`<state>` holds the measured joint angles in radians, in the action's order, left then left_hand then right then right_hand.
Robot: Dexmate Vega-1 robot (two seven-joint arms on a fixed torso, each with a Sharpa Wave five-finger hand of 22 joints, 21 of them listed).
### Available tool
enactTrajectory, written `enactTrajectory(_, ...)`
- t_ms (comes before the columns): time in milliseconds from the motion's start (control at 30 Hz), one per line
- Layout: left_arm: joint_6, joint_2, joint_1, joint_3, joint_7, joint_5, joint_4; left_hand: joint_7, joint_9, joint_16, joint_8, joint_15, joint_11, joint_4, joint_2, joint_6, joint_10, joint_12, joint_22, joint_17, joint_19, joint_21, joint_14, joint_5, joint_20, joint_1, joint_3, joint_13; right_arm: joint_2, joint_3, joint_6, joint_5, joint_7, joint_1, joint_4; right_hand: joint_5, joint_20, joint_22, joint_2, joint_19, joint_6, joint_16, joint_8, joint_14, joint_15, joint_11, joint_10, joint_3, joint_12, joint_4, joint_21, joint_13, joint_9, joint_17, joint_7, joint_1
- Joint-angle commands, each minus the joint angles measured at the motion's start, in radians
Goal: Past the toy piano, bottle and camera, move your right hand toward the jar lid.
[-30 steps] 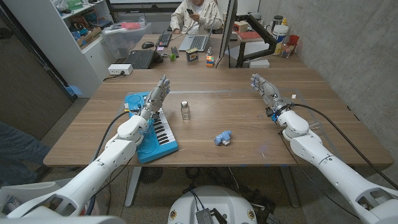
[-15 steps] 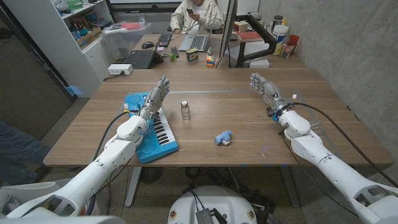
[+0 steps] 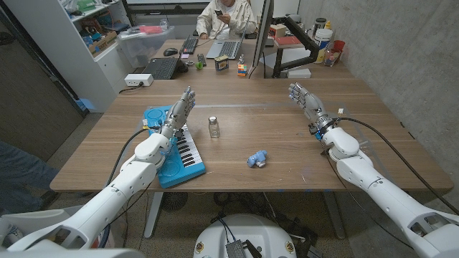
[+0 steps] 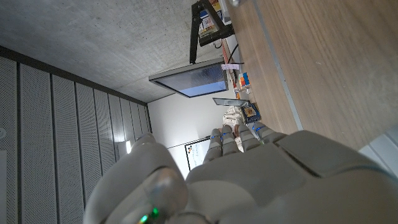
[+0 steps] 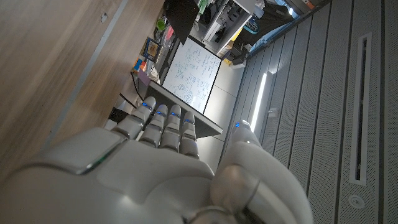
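The bench [image 3: 287, 147] carries the toy piano [image 3: 176, 147] under the empty, straight-fingered left hand [image 3: 179, 113], then the small bottle [image 3: 213, 127] and a blue object [image 3: 257, 158], perhaps the camera; I can spot no jar lid. The right hand [image 3: 305, 101], fingers spread and holding nothing, should travel high and slowly until the lid is found; nothing blocks its side.

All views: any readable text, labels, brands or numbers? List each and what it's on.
None can be read.
Whiteboard: handwriting, too small to read.
Toy piano: no legible marking.
Small glass bottle: no label visible.
Boxes and containers on the far desk: print too small and blurred.
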<state>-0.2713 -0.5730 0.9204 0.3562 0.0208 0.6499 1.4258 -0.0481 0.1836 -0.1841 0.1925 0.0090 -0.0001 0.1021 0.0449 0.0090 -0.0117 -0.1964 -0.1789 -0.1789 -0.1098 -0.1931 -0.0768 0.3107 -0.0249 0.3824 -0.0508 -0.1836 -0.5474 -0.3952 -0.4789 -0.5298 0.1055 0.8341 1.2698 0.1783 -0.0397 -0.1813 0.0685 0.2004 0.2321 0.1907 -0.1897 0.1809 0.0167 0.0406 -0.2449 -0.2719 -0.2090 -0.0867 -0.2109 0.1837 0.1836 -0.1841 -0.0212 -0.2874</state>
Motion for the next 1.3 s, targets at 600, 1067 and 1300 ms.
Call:
enactTrajectory(600, -0.005, -0.002, 0.015, -0.005, -0.015, -0.004, 0.021, -0.005, 0.002, -0.005, 0.006, 0.0, -0.004, 0.002, 0.006, 0.007, 0.0, -0.006, -0.004, -0.005, -0.005, -0.008, -0.005, 0.007, 0.006, 0.008, 0.012, -0.006, -0.037, 0.01, -0.03, 0.103, -0.096, 0.018, 0.04, 0.015, 0.001, -0.002, -0.018, 0.029, -0.003, 0.006, -0.001, 0.02, 0.008, -0.015, 0.013, 0.023, 0.003, 0.016, -0.006, 0.003, 0.004, -0.002, 0.02, 0.037)
enactTrajectory(1067, 0.004, -0.009, 0.018, -0.003, -0.03, -0.016, 0.043, -0.004, 0.002, -0.005, 0.008, 0.0, -0.004, 0.002, 0.006, 0.015, 0.001, -0.007, -0.004, -0.005, -0.006, -0.008, -0.004, 0.008, 0.008, 0.009, 0.015, -0.006, -0.058, 0.023, -0.032, 0.143, -0.14, 0.037, 0.066, 0.021, 0.01, -0.001, -0.026, 0.035, -0.005, 0.003, -0.002, 0.027, -0.005, -0.03, 0.02, 0.031, 0.004, 0.016, -0.004, 0.002, 0.004, 0.001, 0.032, 0.046)
enactTrajectory(1300, 0.009, -0.012, 0.02, -0.003, -0.033, -0.016, 0.049, -0.001, 0.002, -0.004, 0.008, -0.001, -0.003, 0.002, 0.006, 0.015, 0.001, -0.007, -0.004, -0.005, -0.006, -0.008, -0.005, 0.008, 0.008, 0.009, 0.016, -0.006, -0.063, 0.024, -0.02, 0.181, -0.181, 0.041, 0.078, 0.023, 0.01, -0.001, -0.028, 0.035, -0.005, 0.001, -0.002, 0.024, -0.003, -0.04, 0.021, 0.034, 0.004, 0.017, -0.002, 0.002, 0.004, 0.001, 0.037, 0.05)
